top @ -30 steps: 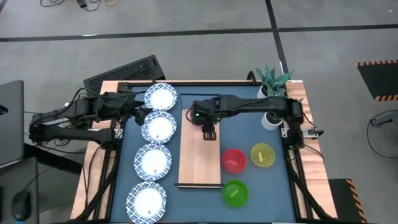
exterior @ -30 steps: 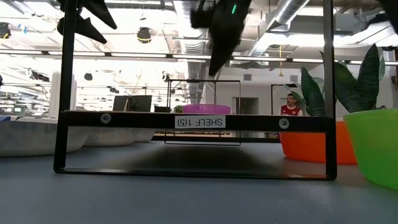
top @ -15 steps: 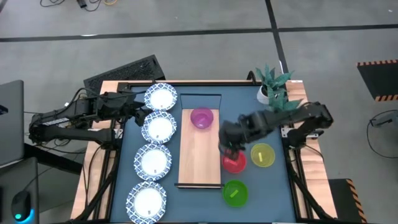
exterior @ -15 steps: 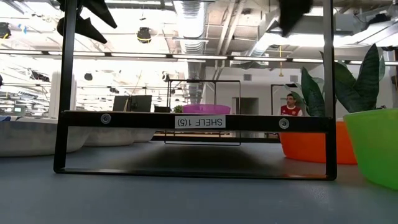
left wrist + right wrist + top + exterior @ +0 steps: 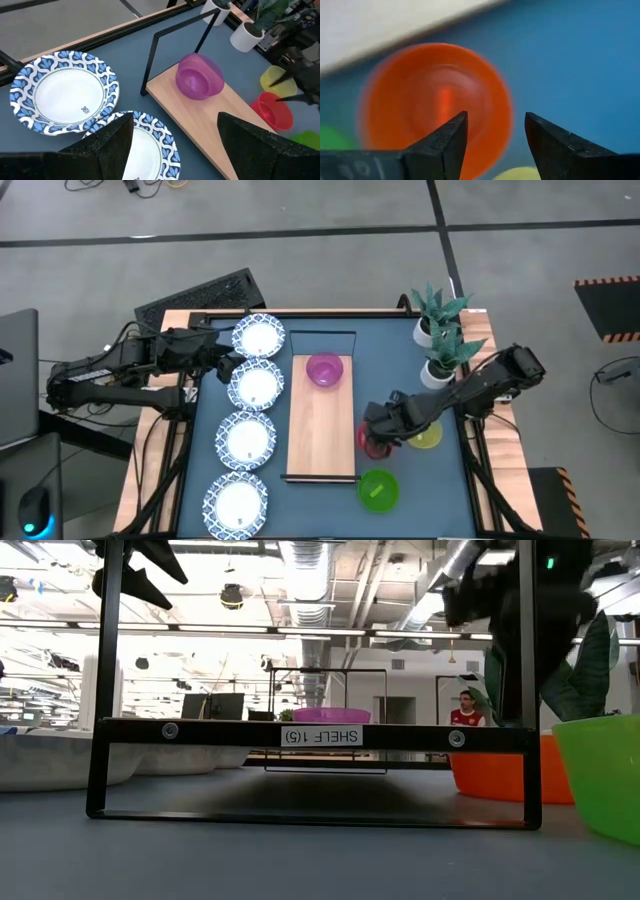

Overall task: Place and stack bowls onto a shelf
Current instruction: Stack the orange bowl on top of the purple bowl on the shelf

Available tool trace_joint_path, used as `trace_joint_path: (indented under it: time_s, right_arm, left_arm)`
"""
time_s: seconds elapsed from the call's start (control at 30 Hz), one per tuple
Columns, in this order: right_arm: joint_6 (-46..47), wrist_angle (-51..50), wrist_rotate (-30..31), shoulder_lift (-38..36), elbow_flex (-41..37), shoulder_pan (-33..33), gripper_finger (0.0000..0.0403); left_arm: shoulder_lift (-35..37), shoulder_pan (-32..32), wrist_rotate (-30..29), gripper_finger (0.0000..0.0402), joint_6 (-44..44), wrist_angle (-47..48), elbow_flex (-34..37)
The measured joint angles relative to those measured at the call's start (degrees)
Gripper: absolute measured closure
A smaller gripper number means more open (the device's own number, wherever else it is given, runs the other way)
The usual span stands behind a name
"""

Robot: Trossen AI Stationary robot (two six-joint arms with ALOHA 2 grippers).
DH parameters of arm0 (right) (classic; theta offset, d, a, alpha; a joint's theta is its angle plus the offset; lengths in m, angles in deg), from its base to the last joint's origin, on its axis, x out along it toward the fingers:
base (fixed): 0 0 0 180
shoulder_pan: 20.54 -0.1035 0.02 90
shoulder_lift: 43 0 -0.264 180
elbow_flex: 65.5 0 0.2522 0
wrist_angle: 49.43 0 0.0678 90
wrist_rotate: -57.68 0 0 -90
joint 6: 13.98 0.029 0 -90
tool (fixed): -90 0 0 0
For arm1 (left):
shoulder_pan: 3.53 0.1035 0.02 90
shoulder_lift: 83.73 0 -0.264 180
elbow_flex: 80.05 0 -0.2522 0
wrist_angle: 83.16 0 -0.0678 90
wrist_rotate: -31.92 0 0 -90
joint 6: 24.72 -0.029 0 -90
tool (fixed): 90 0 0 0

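Within the last second the right end effector had been withdrawn from the upper end of the shelf, where the purple bowl had been left standing on the wood, and it had been swung down to the lower right of centre in the high view, directly over the red bowl. In the right wrist view its fingers were seen spread apart and empty, with the red bowl's rim lying between and beyond them; no contact could be confirmed. One bowl was thus judged to be placed, and the red bowl was judged to be the next pickup. The yellow bowl and green bowl lay on the desk nearby. The left end effector was held released near the upper white dishes at left.
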Motion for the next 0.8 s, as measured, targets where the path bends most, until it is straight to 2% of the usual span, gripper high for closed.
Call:
trace_joint_path:
  time_s: [0.13, 0.3, 0.43, 0.6, 0.8]
  right_arm:
    - [-4.14, 5.50, -0.93, 0.01, -4.01, 3.10, 0.0182]
    - [-7.92, 12.30, -8.62, 0.01, -7.51, 6.77, 0.0192]
    - [-6.98, 12.85, -9.44, 0.02, -8.06, 8.08, 0.0249]
    - [-4.61, 11.94, -10.44, -0.02, -8.00, 8.62, 0.0375]
    - [-3.67, 7.42, -11.15, -0.01, -5.92, 9.40, 0.0378]
  left_arm:
    - [-0.01, 0.00, -0.02, 0.0129, 0.15, 0.00, 0.00]
    - [0.01, 0.00, -0.03, 0.0129, 0.92, 0.33, 0.00]
    - [0.01, 0.00, -0.05, 0.0129, 1.00, 0.35, 0.00]
    - [0.01, 0.00, -0.10, 0.0129, 1.00, 0.35, 0.00]
    - [0.01, 0.00, -0.43, 0.0129, 1.00, 0.33, 0.00]
